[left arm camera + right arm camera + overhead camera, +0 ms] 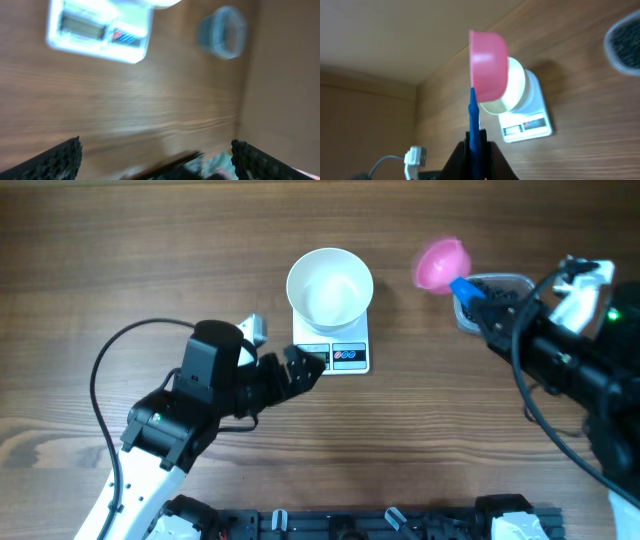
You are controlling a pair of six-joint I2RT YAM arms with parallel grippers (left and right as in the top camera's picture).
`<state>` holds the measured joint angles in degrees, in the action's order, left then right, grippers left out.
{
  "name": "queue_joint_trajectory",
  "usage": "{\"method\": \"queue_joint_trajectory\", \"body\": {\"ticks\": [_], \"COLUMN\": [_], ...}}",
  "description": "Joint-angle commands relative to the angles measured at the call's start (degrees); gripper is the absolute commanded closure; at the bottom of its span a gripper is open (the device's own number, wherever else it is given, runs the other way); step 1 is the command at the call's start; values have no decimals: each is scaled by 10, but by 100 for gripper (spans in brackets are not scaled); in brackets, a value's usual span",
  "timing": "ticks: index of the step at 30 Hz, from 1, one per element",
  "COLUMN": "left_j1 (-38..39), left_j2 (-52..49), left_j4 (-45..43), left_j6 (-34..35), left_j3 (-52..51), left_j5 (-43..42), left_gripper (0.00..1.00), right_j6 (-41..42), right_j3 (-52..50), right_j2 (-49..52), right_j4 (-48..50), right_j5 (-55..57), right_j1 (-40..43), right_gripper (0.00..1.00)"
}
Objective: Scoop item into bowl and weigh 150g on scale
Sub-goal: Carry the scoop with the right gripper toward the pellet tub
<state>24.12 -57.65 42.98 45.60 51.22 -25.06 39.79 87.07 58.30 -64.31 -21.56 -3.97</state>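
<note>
Wooden table [150,240] bears bowl [330,285] on scale [345,358]; right gripper [476,150] clamps pink scoop [440,264] at bowl's three o'clock; left gripper [292,370] splayed.

Bowl [330,288] on the scale [345,356]; scoop [441,264] right of the scale; tub [505,277] of grains [627,42] farther right of the scale.
</note>
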Motion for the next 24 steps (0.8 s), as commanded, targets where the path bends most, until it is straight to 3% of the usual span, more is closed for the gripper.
{"method": "queue_joint_trajectory", "body": {"ticks": [1, 8, 12, 15, 18, 24], "left_j1": [-4, -4, -3, -3, -3, -2], "left_j2": [5, 5, 0, -24, -52, -72], "left_j4": [45, 41, 39, 29, 23, -6], "left_j6": [-34, -34, -34, -34, -34, -61], "left_j3": [2, 2, 2, 2, 2, 2], "left_j5": [55, 57, 92, 100, 115, 114], "left_gripper": [0, 0, 0, 0, 0, 0], "right_j6": [-70, -83, -89, -145, -127, -196], "right_j3": [58, 58, 58, 58, 58, 58], "right_j2": [11, 6, 12, 36, 73, 133], "right_j4": [-64, -71, -71, -73, -81, -33], "right_j5": [84, 96, 189, 253, 324, 323], "right_j1": [0, 0, 0, 0, 0, 0], "right_gripper": [95, 96, 96, 96, 96, 96]}}
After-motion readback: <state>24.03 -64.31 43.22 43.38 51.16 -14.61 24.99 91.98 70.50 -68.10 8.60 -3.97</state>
